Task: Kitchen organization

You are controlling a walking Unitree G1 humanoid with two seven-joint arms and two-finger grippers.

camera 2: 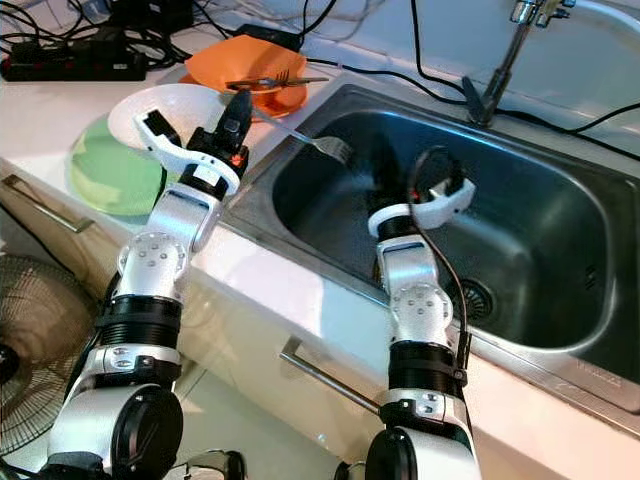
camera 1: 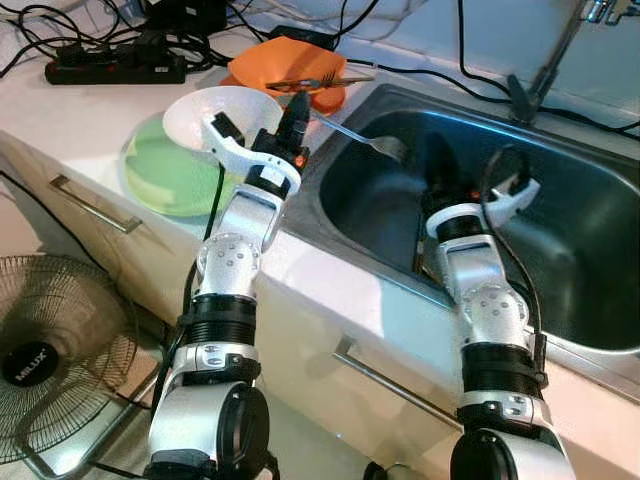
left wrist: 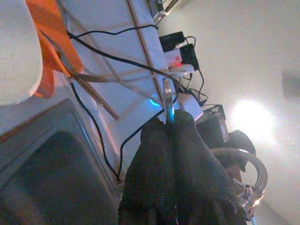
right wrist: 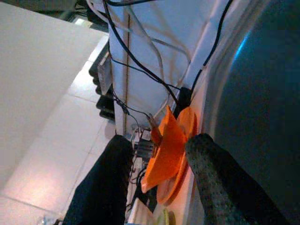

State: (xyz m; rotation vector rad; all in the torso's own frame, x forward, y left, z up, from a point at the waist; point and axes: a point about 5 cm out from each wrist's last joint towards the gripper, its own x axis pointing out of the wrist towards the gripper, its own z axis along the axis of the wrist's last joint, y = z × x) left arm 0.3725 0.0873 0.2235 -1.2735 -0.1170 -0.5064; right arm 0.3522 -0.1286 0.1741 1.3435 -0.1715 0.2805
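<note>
Stage: mid-task by my reading — one fork (camera 1: 365, 137) is lifted out of the sink (camera 1: 590, 330), not yet set down anywhere.
Left pincer (camera 1: 297, 108): fingers pressed together on the fork's handle end; the left wrist view shows the thin metal handle standing out from between the two black fingertips (left wrist: 154, 136).
Fork position: it runs from the left pincer out over the sink's near corner, tines hanging above the basin, clear of the steel.
Right pincer (right wrist: 157, 154): fingers apart, nothing between them; it hovers above the basin, well apart from the fork.
Done so far: an orange bowl (camera 1: 262, 62) just beyond the left pincer already carries cutlery (camera 1: 320, 80) laid across it; I judge that the collecting spot.
Left to do: carry the fork to that bowl and release it. Whether more items lie in the basin I cannot tell — the right arm covers part of the floor.
White bowl (camera 1: 200, 112): smooth, round, deep; it stands on a green plate (camera 1: 160, 180), below the left pincer's wrist bracket.
Green plate: broad, shallow, matte pale green, near the worktop (camera 1: 120, 100) edge.
Sink material: brushed stainless steel, rounded corners, dull reflections.
Fork material: polished metal, slender and slippery-looking; likely to pivot in a tip grip.
Worktop: pale, smooth, hard.
</note>
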